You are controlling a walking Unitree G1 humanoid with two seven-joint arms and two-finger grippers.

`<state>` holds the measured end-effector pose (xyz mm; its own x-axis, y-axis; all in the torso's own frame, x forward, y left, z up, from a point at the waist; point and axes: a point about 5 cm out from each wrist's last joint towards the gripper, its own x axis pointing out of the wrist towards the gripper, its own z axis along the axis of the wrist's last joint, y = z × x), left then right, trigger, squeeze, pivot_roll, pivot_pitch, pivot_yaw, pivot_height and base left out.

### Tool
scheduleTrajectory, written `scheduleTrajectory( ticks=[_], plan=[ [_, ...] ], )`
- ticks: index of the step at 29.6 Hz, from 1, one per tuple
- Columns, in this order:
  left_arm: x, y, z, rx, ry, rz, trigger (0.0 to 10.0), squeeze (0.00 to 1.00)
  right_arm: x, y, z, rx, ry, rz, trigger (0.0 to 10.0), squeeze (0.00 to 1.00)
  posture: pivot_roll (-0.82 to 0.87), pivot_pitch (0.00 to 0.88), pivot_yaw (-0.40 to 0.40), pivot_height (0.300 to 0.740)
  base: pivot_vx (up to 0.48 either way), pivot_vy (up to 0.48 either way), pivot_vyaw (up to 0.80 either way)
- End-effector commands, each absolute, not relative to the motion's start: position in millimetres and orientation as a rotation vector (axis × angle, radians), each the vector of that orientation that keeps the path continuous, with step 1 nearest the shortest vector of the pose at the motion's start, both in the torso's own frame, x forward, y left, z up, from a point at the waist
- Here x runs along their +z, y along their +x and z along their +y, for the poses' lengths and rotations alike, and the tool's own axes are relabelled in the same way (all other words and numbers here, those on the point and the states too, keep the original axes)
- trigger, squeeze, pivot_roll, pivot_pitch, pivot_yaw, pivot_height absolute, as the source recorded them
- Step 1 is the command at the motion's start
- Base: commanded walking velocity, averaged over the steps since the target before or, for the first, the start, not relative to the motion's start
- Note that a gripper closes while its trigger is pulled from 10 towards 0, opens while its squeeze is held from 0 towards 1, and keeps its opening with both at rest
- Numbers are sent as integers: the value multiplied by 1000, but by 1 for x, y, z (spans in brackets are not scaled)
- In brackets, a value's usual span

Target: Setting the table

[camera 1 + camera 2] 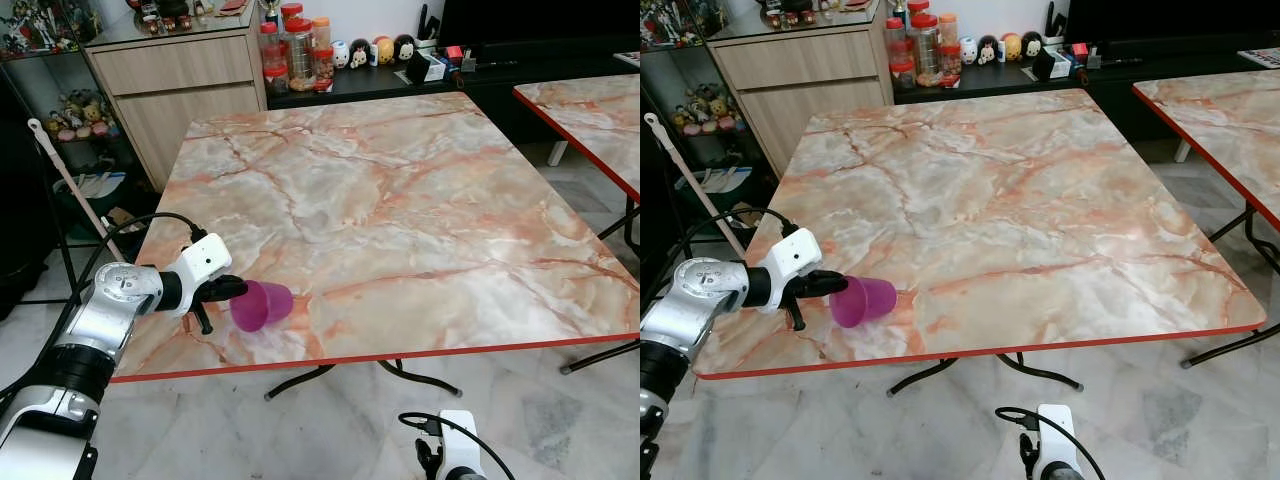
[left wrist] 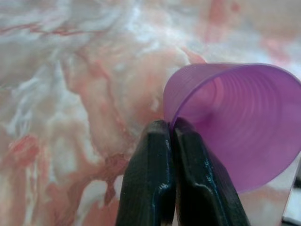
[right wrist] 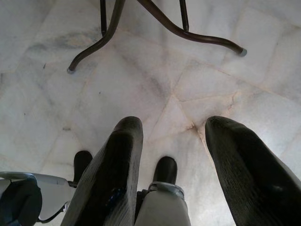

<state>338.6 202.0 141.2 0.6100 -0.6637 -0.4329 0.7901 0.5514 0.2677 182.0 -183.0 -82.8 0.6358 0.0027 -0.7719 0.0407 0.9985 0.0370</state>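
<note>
A purple plastic cup (image 1: 262,305) lies tilted on its side near the front left corner of the marble table (image 1: 400,200). My left gripper (image 1: 232,290) is shut on the cup's rim, its two black fingers (image 2: 160,179) pinched together on the thin wall of the cup (image 2: 240,122). The cup's mouth faces my left arm and its base points toward the table's middle. My right gripper (image 3: 174,141) hangs low below the table's front edge, open, with only marble floor between its fingers.
A second marble table (image 1: 590,110) stands at the right. Behind are a wooden cabinet (image 1: 180,90) and a low dark shelf with jars (image 1: 295,55) and small figures. A mop handle (image 1: 70,180) leans at the left. The table's metal legs (image 3: 141,28) cross the floor.
</note>
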Motion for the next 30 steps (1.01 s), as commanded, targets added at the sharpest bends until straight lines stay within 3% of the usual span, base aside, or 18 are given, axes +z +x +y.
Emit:
scheduleTrajectory(
  ticks=[1,2,3,4,6,12,18,21,30],
  plan=[
    [150,345,208,-747,316,197,0,0,-83,182,-180,-25,70,885,10000,0,59,1,73,740,0,0,0],
    [153,350,215,-602,227,126,627,0,-83,182,-180,-26,70,885,10000,0,57,3,73,740,0,0,0],
    [153,352,218,-537,198,101,627,0,-83,182,-180,-26,71,885,10000,0,57,3,73,740,0,0,0],
    [152,352,221,-476,154,81,2196,0,-83,182,-180,-26,71,885,10000,0,58,4,71,740,0,0,0],
    [144,349,230,-298,4,18,10000,0,-84,180,-180,-26,70,888,10000,0,56,6,65,740,0,0,0],
    [114,330,239,-28,-192,-14,10000,0,-84,179,-183,-23,61,893,10000,0,64,12,51,740,0,0,0],
    [95,314,220,165,-314,-79,10000,0,-82,184,-185,-24,62,872,10000,0,69,21,28,740,0,0,0],
    [96,315,213,183,-329,-97,10000,0,-81,186,-183,-16,60,869,10000,0,67,21,26,740,0,0,0],
    [117,330,202,187,-317,-167,10000,0,-79,189,-183,-18,63,853,10000,0,47,12,22,740,0,-399,0]
  ],
)
